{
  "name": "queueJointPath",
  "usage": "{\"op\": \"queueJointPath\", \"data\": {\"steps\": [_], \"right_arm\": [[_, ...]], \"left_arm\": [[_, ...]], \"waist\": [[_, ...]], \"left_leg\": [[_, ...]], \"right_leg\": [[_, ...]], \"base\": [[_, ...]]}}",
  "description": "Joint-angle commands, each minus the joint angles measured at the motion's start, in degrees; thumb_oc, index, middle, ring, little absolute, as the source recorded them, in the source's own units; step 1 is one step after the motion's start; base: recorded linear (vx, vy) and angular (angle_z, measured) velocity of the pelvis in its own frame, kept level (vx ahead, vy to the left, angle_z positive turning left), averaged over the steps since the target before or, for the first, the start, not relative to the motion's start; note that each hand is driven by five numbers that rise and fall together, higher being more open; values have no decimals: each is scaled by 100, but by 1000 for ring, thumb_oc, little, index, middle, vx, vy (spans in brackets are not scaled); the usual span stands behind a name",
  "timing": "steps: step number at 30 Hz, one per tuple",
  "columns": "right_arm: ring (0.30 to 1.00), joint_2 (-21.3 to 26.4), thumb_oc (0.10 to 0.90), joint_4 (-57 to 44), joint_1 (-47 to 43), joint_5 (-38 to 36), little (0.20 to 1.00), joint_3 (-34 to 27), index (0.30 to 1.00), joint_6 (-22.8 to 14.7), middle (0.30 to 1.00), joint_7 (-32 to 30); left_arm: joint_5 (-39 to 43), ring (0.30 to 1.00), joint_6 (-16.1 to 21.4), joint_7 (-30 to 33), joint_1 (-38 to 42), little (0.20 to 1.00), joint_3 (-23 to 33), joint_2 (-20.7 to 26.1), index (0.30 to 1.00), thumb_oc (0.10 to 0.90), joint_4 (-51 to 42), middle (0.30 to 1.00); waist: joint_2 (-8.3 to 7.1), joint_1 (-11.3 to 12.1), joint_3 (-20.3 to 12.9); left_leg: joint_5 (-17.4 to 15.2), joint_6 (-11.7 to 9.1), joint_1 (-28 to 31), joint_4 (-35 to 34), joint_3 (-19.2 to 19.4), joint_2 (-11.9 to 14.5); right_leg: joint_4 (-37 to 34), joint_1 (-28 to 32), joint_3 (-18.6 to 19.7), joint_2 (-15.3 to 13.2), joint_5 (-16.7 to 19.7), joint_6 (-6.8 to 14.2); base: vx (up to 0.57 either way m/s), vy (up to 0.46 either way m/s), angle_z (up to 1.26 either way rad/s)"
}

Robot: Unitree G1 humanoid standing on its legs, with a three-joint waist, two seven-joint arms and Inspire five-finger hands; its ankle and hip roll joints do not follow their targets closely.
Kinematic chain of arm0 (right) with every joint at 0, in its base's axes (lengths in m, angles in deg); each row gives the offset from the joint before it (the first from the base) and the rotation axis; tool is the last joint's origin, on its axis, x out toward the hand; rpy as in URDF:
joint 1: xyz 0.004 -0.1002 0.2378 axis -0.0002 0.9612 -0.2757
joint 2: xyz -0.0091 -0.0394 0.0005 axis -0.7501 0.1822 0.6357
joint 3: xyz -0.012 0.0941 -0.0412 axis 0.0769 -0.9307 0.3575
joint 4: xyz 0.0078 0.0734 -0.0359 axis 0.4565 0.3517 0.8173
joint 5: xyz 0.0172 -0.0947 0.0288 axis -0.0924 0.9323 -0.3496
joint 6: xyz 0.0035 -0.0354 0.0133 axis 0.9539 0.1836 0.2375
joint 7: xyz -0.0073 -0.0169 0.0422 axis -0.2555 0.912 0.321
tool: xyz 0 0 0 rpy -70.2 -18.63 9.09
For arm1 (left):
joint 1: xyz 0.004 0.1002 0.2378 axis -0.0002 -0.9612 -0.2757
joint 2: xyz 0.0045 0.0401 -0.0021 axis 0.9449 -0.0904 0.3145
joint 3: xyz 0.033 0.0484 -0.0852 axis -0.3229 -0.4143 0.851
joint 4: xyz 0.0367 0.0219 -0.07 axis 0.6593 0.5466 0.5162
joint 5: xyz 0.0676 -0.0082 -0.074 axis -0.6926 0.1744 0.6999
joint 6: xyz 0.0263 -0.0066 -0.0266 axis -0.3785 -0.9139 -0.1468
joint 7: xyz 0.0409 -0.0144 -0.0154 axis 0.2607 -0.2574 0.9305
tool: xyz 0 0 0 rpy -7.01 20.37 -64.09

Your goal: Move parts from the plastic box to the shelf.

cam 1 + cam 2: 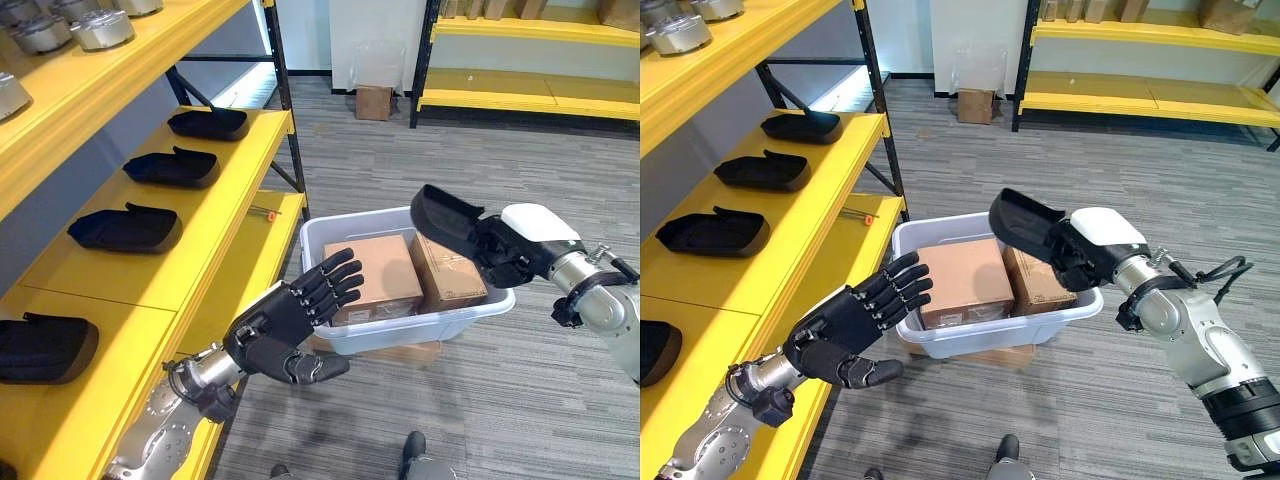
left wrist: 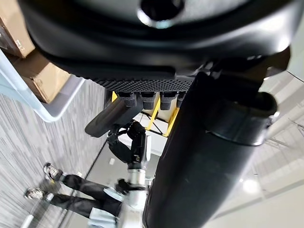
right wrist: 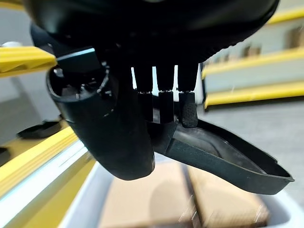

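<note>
Item: black part point(image 1: 445, 222), gripped by your right hand point(image 1: 510, 250), fingers curled round its near end. It hangs above the box point(image 1: 330, 335), over the cartons point(image 1: 375, 275). Its long axis runs from the hand toward the shelf point(image 1: 215, 215), which lies to your left, past the box. Your left hand point(image 1: 295, 320), fingers straight and spread, empty, sits between the box and the shelf, the nearer hand to the shelf. Parts point(image 1: 125, 230) already lie in a row on the shelf.

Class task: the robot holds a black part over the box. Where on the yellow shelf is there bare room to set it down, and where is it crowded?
The right hand holds the black part. On the middle shelf, bare yellow lies between neighbouring parts, widest before the nearest one, and along the front edge. The top shelf's metal parts crowd it.
</note>
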Motion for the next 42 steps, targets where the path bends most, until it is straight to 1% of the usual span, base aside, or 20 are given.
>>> {"op": "queueJointPath", "data": {"steps": [1, 2, 4, 5, 7, 10, 11, 12, 13, 15, 20, 22, 24, 26, 29, 33, 34, 39, 40, 42], "right_arm": [[300, 219, 400, -792, -913, -510, 300, -157, 300, 698, 300, 217], [300, 227, 400, -802, -952, -613, 300, -152, 300, 837, 300, 311], [300, 258, 400, -889, -1034, -723, 300, -141, 300, 1061, 300, 719], [300, 270, 400, -950, -1078, -796, 300, -138, 300, 1158, 300, 982], [300, 314, 400, -1106, -1144, -943, 300, -99, 300, 1218, 300, 1430], [300, 347, 400, -1381, -1136, -1069, 300, -34, 300, 1297, 300, 1822], [300, 334, 400, -1563, -1093, -978, 300, -31, 300, 1332, 300, 2057], [300, 331, 400, -1593, -1072, -947, 300, -47, 300, 1337, 300, 2108], [300, 305, 400, -1762, -976, -846, 300, -35, 300, 1332, 300, 2423], [300, 256, 400, -1973, -868, -751, 300, 20, 300, 1382, 300, 2816], [300, 245, 400, -2288, -753, -715, 300, 137, 300, 1614, 300, 3329], [300, 276, 400, -2318, -784, -735, 300, 207, 300, 1654, 300, 3432], [300, 311, 400, -2308, -854, -740, 300, 266, 300, 1601, 300, 3536], [300, 344, 400, -2315, -913, -811, 300, 310, 300, 1528, 300, 3627], [300, 374, 400, -2412, -1072, -908, 300, 417, 300, 1435, 300, 3808], [300, 346, 400, -2530, -1165, -961, 300, 495, 300, 1385, 300, 3985], [300, 312, 400, -2587, -1195, -913, 300, 521, 300, 1309, 300, 4090], [300, 340, 400, -2617, -1153, -992, 300, 551, 300, 1160, 300, 4104], [300, 354, 400, -2588, -1168, -1013, 300, 572, 300, 1068, 300, 4112], [300, 379, 400, -2551, -1169, -1050, 300, 594, 300, 854, 300, 4090]], "left_arm": [[-462, 1000, 780, 202, 158, 1000, 241, 191, 1000, 900, -515, 1000], [-498, 1000, 790, 265, 167, 1000, 241, 229, 1000, 900, -524, 1000], [-368, 1000, 758, 182, 153, 1000, 304, 246, 1000, 900, -517, 1000], [-510, 1000, 800, 182, 171, 1000, 331, 237, 1000, 900, -529, 1000], [-727, 1000, 872, 180, 213, 1000, 296, 235, 1000, 900, -529, 1000], [-818, 1000, 842, 435, 320, 1000, 234, 233, 1000, 900, -537, 1000], [-833, 1000, 923, 473, 363, 1000, 230, 222, 1000, 900, -538, 1000], [-834, 1000, 941, 467, 369, 1000, 227, 222, 1000, 900, -537, 1000], [-821, 1000, 978, 400, 387, 1000, 226, 199, 1000, 900, -568, 1000], [-873, 1000, 1057, 521, 379, 1000, 214, 187, 1000, 900, -590, 1000], [-1064, 1000, 1149, 560, 409, 1000, 287, 242, 1000, 900, -581, 1000], [-1195, 1000, 1094, 601, 425, 1000, 288, 299, 1000, 900, -571, 1000], [-1326, 1000, 941, 591, 434, 1000, 264, 331, 1000, 900, -531, 1000], [-1351, 1000, 901, 511, 443, 1000, 228, 372, 1000, 900, -512, 1000], [-1509, 1000, 969, 493, 464, 1000, 102, 429, 1000, 900, -468, 1000], [-1556, 1000, 932, 515, 516, 1000, 47, 457, 1000, 900, -455, 1000], [-1648, 1000, 920, 537, 560, 1000, 9, 484, 1000, 900, -445, 1000], [-1910, 1000, 1058, 661, 576, 1000, -54, 576, 1000, 900, -423, 1000], [-2061, 1000, 1128, 720, 585, 1000, -55, 636, 1000, 900, -423, 1000], [-2645, 1000, 1413, 979, 632, 1000, -52, 808, 1000, 900, -423, 1000]], "waist": [[-385, 92, -448], [-396, 91, -459], [-406, 74, -482], [-417, 69, -495], [-435, 57, -523], [-453, 29, -560], [-462, 17, -570], [-465, 18, -571], [-475, 8, -575], [-492, 9, -583], [-524, 22, -603], [-537, 37, -610], [-541, 39, -622], [-539, 43, -638], [-532, 38, -665], [-524, 33, -682], [-519, 24, -678], [-514, 11, -675], [-512, 11, -678], [-506, 10, -686]], "left_leg": [[241, -172, 83, -137, 35, 491], [246, -176, 98, -145, 30, 493], [276, -195, 136, -173, 50, 519], [291, -200, 150, -186, 61, 530], [320, -230, 172, -205, 98, 544], [325, -239, 199, -230, 124, 535], [326, -242, 203, -241, 129, 531], [327, -242, 203, -244, 127, 530], [332, -245, 208, -252, 137, 531], [342, -261, 209, -259, 147, 533], [342, -252, 220, -278, 122, 488], [347, -250, 223, -289, 107, 474], [339, -239, 231, -290, 95, 458], [338, -238, 234, -293, 88, 448], [328, -236, 247, -296, 93, 447], [314, -225, 256, -294, 94, 436], [302, -216, 252, -276, 90, 431], [285, -213, 262, -261, 102, 427], [285, -213, 266, -265, 103, 419], [280, -213, 265, -262, 103, 411]], "right_leg": [[-353, 853, -334, -590, -226, 546], [-357, 866, -330, -592, -225, 547], [-371, 897, -335, -597, -219, 547], [-383, 910, -344, -604, -206, 553], [-440, 946, -372, -616, -162, 562], [-479, 972, -387, -623, -134, 579], [-485, 974, -386, -626, -129, 584], [-487, 974, -386, -626, -128, 585], [-488, 980, -387, -631, -123, 587], [-497, 993, -400, -634, -120, 592], [-470, 1010, -408, -647, -122, 610], [-446, 1011, -414, -653, -130, 622], [-433, 1018, -402, -653, -142, 625], [-435, 1023, -393, -648, -144, 628], [-432, 1033, -378, -652, -157, 642], [-432, 1046, -359, -646, -173, 641], [-426, 1049, -342, -649, -181, 639], [-424, 1054, -316, -637, -193, 636], [-430, 1055, -303, -633, -191, 642], [-440, 1055, -287, -627, -189, 655]], "base": [[0, 0, 0], [0, 0, 0], [-11, 20, 1], [-24, 39, 2], [-28, 45, 2], [-10, 36, -3], [-10, 25, -7], [-21, 27, -6], [-25, 25, -8], [-29, 32, -5], [-7, 18, 5], [-12, 11, 12], [-3, 12, 11], [-2, 8, 2], [0, 0, 0], [0, 0, 0], [0, 0, 0], [0, 0, 0], [0, 0, 0], [0, 0, 0]]}}
